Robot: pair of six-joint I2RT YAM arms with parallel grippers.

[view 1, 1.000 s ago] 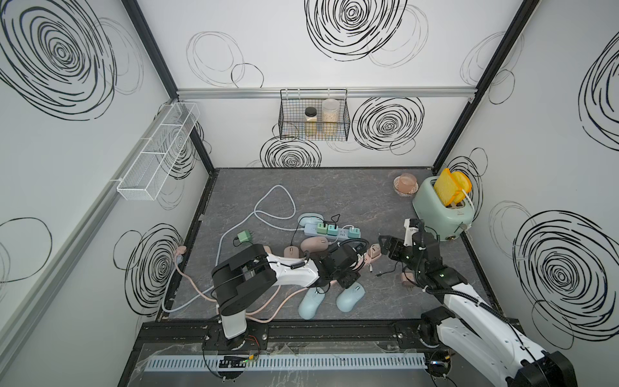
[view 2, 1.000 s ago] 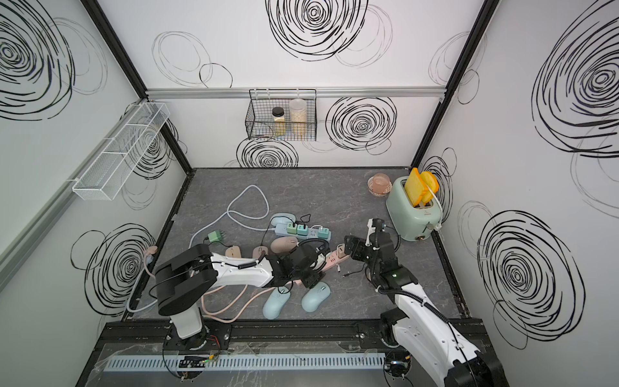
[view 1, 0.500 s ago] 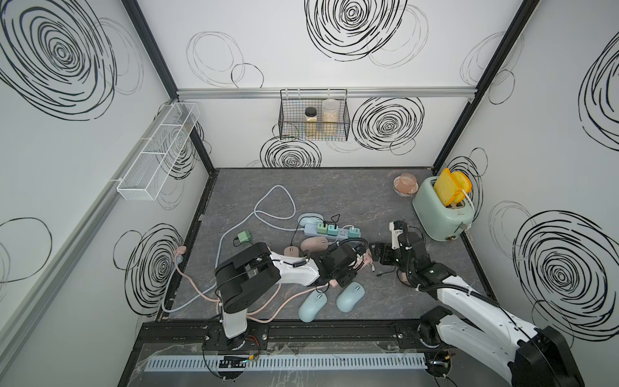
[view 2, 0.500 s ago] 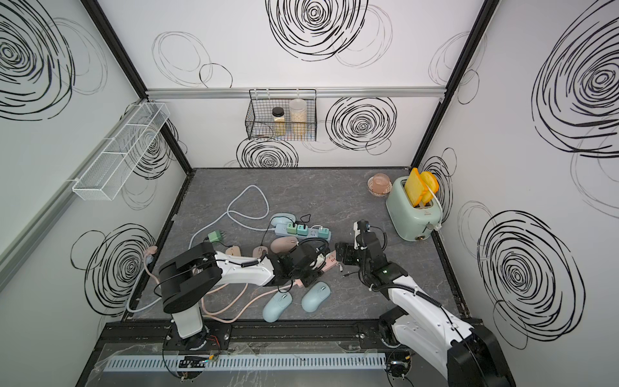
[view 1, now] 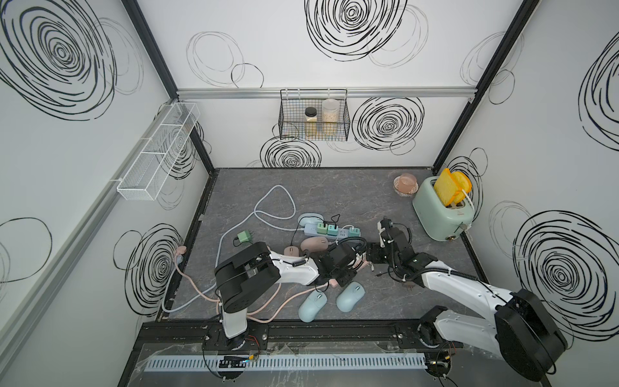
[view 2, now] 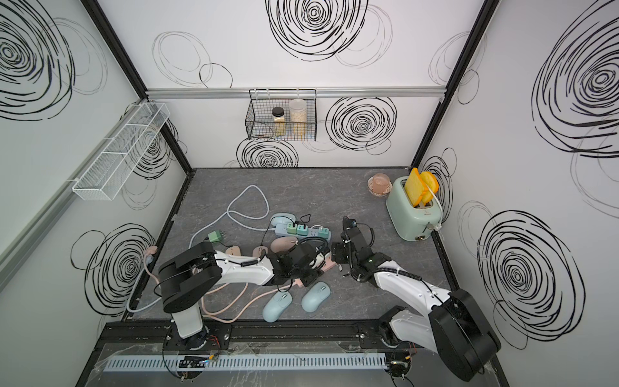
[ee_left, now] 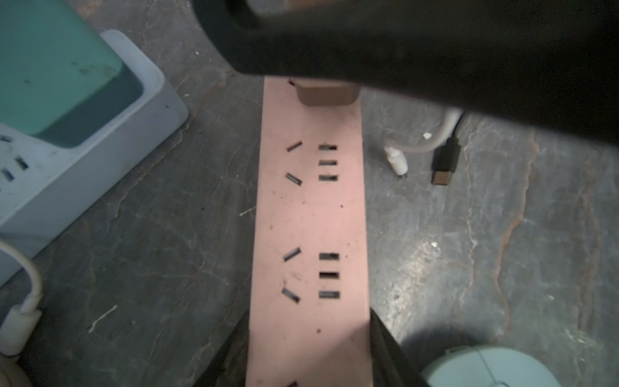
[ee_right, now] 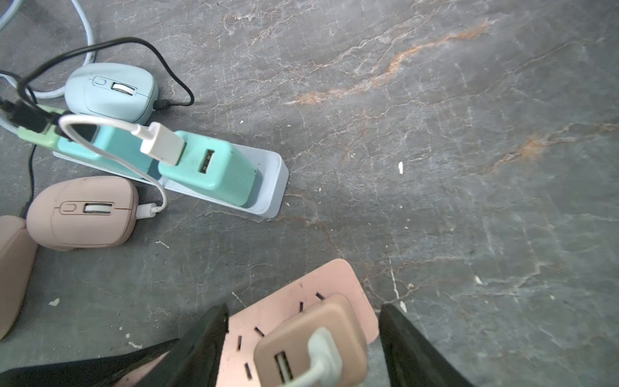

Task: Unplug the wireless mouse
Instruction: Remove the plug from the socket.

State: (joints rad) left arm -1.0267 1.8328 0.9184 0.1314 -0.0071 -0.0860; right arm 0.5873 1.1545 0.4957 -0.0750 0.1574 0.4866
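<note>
A pink power strip (ee_left: 308, 217) lies on the grey table, and my left gripper (ee_left: 310, 330) is shut on its sides. At the strip's far end sits a pink USB charger (ee_right: 311, 345) with a white cable (ee_right: 323, 348) plugged into it. My right gripper (ee_right: 303, 321) is open, its fingers (ee_right: 207, 331) either side of that charger with a gap on each side. A pink mouse (ee_right: 83, 212) has a white cable in its front that runs to a teal charger (ee_right: 207, 174). A pale blue mouse (ee_right: 110, 92) carries a black cable.
The teal chargers stand in a blue power strip (view 1: 330, 231). Two pale blue mice (view 1: 312, 305) (view 1: 350, 296) lie near the front edge. Loose white (ee_left: 397, 162) and black (ee_left: 443, 167) cable ends rest beside the pink strip. A green toaster (view 1: 442, 214) stands at the back right.
My right arm has swung left to the pink strip, and its jaws now straddle the charger, a little narrower. My left gripper has closed on the strip.
</note>
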